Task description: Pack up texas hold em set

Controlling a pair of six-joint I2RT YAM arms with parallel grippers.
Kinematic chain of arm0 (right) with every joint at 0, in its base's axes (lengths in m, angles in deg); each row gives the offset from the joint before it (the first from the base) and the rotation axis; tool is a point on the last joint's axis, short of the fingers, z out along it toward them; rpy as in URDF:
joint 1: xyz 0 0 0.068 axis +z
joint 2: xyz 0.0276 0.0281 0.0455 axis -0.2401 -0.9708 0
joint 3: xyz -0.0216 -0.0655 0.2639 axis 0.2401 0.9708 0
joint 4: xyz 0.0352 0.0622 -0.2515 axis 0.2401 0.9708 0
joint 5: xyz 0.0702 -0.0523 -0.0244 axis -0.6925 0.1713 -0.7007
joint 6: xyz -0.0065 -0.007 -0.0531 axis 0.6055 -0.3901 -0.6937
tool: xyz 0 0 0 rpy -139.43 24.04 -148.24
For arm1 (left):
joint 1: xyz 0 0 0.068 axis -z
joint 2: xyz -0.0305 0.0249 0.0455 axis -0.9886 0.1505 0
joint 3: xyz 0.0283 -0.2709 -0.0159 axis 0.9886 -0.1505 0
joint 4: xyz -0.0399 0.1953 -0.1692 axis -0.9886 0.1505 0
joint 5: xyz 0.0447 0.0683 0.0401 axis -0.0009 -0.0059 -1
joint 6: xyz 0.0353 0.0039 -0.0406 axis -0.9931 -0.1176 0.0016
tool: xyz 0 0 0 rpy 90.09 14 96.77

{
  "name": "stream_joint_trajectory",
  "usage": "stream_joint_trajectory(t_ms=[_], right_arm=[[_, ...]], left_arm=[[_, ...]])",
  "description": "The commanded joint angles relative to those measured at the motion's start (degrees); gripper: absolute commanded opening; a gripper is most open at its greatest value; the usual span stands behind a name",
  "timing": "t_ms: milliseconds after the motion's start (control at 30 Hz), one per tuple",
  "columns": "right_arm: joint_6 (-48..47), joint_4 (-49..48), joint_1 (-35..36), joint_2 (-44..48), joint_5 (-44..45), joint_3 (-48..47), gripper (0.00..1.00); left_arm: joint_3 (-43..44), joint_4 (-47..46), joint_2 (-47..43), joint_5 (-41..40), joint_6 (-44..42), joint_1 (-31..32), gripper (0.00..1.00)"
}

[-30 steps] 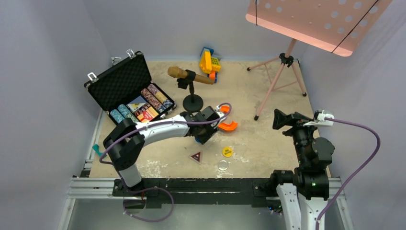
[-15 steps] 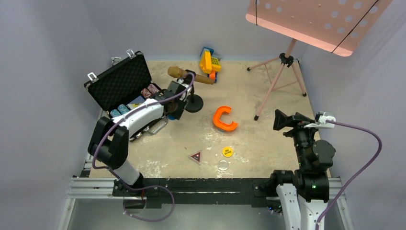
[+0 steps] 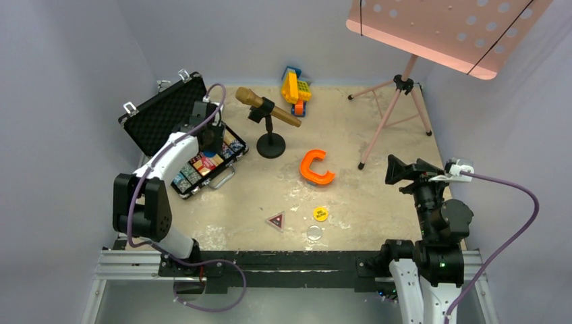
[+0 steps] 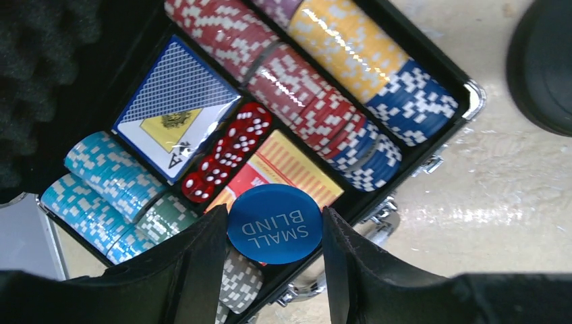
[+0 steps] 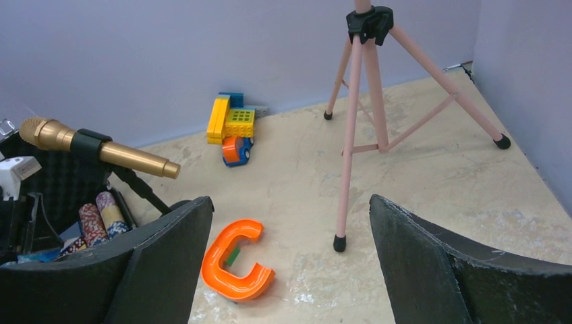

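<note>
Holding the blue button [image 4: 274, 224] over the case [image 3: 168, 111]

My left gripper [image 4: 273, 233] pinches it between its jaws, the case directly beneath, red dice [image 4: 226, 152] just beyond the fingertips. My right gripper's [image 5: 289, 199] jaws stand wide apart.

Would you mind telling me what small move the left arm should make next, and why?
Probably lower the left gripper a little and open it. It holds the blue SMALL BLIND button between its fingers above the open case, seemingly over the orange card deck beside the red dice, so releasing there should drop the button inside.
</note>
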Motion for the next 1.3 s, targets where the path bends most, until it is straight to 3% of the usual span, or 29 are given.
stream_joint_trajectory(t_ms=[0,267,533,700,900,1267], right_arm=[[-0.2,-1.4,-0.2,0.5,0.0,-0.6,0.91],[-0.1,-1.5,-0.2,0.3,-0.2,-0.3,0.91],[-0.1,-1.4,-0.2,0.3,-0.4,-0.3,0.91],[-0.1,-1.4,-0.2,0.3,-0.5,-0.4,0.91],[-0.2,-1.4,-0.2,0.3,-0.5,-0.3,0.91],[-0.2,-1.4,-0.2,0.3,-0.6,-0.3,0.91]], left_arm=[[1.6,1.1,1.5,2.2,1.3,-3.1,0.39],[4.4,3.9,6.4,7.7,2.8,-4.7,0.4],[5.7,4.0,8.7,5.1,3.0,-4.8,0.41],[6.3,4.0,9.6,4.9,3.4,-4.8,0.47],[6.5,4.2,9.2,4.1,3.9,-4.8,0.63],[4.5,2.5,4.6,0.7,5.0,-4.8,0.62]])
